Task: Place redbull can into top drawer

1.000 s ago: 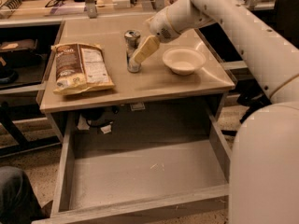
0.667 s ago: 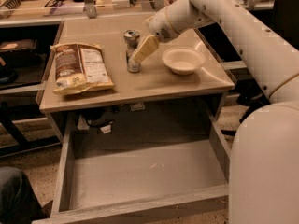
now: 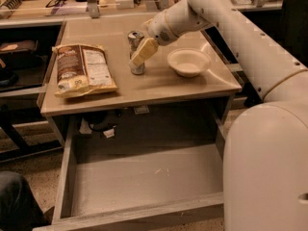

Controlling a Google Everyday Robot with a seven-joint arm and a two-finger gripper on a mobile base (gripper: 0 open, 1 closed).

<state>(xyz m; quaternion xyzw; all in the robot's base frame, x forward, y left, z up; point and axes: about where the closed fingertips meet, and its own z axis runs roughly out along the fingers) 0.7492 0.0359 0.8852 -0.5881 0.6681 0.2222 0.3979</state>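
The redbull can (image 3: 135, 38) stands upright on the tabletop (image 3: 159, 88), a little left of the white bowl. My gripper (image 3: 140, 53) is at the can, reaching in from the right, and its pale tip lies across the can's front and right side. The can's lower part is partly hidden behind it. The top drawer (image 3: 64, 172) is pulled wide open below the table's front edge, and its pale bottom is bare.
A white round bowl (image 3: 188, 61) sits right of the can. A brown chip bag (image 3: 82, 70) lies flat on the table's left side. My arm crosses the right of the view. Cluttered shelves stand behind the table, and a dark shape is at the bottom left.
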